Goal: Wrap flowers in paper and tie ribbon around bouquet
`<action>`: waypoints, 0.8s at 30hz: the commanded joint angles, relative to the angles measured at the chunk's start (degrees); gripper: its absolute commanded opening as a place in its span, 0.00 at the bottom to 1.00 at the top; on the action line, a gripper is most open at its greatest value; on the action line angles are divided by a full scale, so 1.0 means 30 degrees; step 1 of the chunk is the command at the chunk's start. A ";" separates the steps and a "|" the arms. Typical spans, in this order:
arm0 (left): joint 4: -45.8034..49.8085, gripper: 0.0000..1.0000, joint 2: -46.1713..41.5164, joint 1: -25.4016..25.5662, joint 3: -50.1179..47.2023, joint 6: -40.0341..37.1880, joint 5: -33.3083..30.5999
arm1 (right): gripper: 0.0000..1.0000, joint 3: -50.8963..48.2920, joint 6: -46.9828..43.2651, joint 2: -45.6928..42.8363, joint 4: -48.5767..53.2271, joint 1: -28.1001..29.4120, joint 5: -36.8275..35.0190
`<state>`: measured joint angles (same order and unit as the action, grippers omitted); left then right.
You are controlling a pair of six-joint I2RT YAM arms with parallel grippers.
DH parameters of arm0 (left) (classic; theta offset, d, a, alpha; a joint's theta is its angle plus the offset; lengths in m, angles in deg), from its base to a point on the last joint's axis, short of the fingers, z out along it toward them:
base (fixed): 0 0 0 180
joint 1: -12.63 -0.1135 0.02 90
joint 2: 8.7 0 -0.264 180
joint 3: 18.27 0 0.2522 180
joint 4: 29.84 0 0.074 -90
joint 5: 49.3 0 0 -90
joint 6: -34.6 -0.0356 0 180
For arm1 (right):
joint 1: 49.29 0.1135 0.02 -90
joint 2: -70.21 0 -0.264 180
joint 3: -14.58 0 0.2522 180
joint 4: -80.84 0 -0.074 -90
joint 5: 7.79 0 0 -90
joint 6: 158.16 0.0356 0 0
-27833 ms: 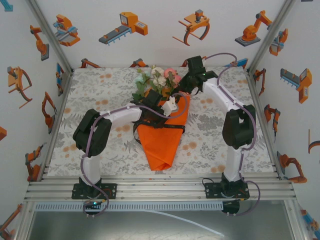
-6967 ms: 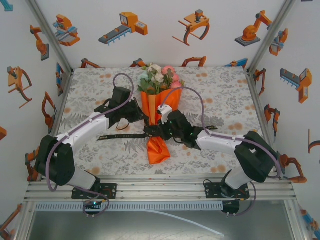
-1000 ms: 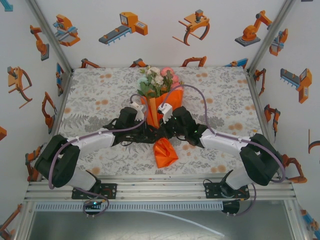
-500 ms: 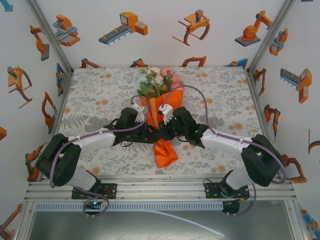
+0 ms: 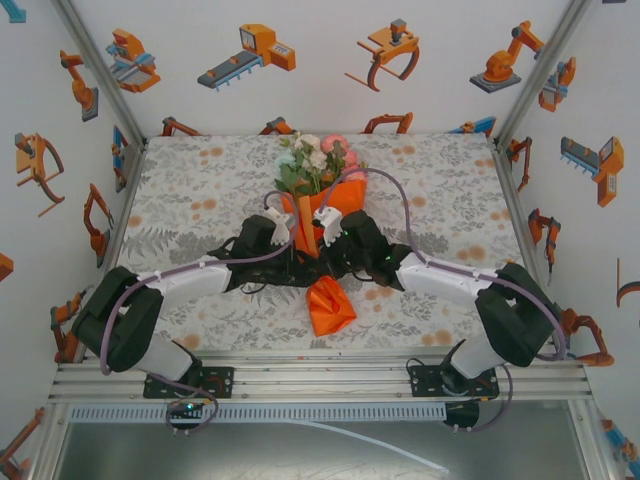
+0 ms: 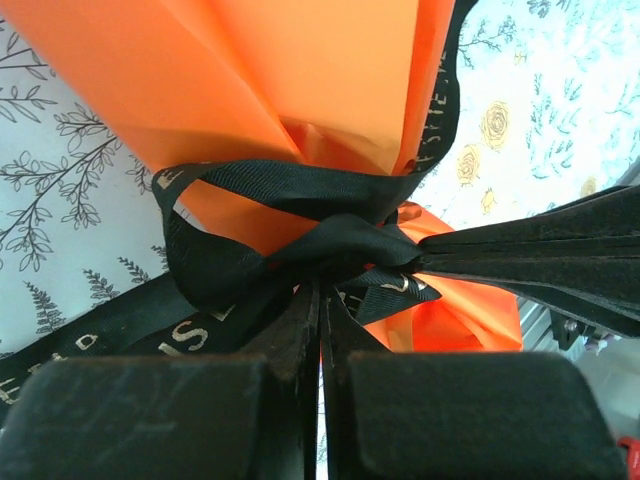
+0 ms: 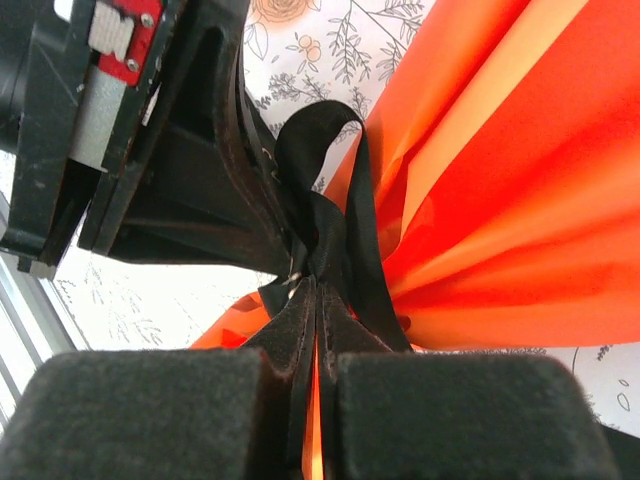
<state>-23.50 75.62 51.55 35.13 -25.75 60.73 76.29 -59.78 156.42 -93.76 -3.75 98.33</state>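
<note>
At the bouquet's (image 6: 300,70) waist, my left gripper (image 6: 318,292) and right gripper (image 7: 315,285) pinch the knotted ribbon (image 6: 300,188); next I'd pull outward to tighten.

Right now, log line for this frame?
step: tying ribbon | left gripper: shut on ribbon | right gripper: shut on ribbon | ribbon: knotted around bouquet neck | bouquet: lying on table

Knotted black ribbon (image 6: 340,245) — orange paper (image 6: 300,70)

ribbon (image 6: 340,240) around bouquet (image 6: 300,70), bouquet on tablecloth (image 5: 200,180)
</note>
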 commanded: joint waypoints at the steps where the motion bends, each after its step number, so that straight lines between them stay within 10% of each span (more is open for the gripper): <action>1: -0.0606 0.10 0.0195 -0.0096 0.0454 0.0270 0.0790 | 0.00 0.0683 0.0262 -0.0019 -0.0714 -0.0122 0.0445; 12: 0.0382 0.00 0.1045 -0.0366 0.1026 0.2299 -0.1547 | 0.00 -0.0378 0.0249 -0.0856 -0.1206 -0.0138 0.2965; 24: -0.1882 0.00 0.0977 -0.0668 0.0446 0.2510 0.1235 | 0.00 -0.0105 0.0849 -0.0086 -0.1573 -0.0122 0.2423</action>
<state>-25.62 78.63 49.51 36.64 -18.47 60.55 75.20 -58.66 155.85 -95.79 -3.86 107.45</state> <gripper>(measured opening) 0.008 0.004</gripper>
